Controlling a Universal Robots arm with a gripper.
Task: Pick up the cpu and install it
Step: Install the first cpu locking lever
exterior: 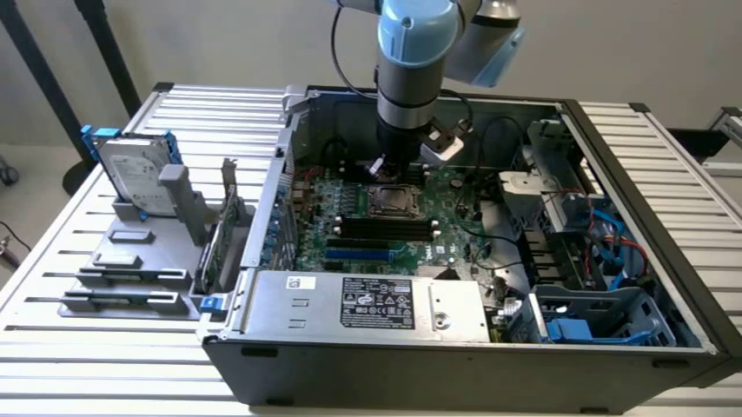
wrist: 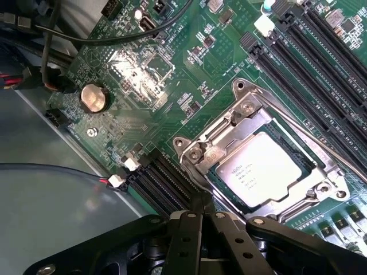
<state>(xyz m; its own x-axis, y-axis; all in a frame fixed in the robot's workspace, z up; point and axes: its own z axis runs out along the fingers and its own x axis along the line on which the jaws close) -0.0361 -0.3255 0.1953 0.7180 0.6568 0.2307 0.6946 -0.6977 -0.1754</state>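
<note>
My hand (wrist: pixel 202 211) is pressed together, holding nothing, just beside the cpu (wrist: pixel 265 170), which lies flat in its socket frame (wrist: pixel 241 117). I judge it light, stiff, fragile underneath; its bare edges suit gripping.

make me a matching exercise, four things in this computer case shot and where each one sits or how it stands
1 cpu
2 gripper
3 hard drive
4 coin battery

a standing upright in a holder outside the case
b lying in the metal socket frame
c shut, empty, above the motherboard beside the socket
d flat on the green board beside black cables

Pairs: 1-b, 2-c, 3-a, 4-d
</note>
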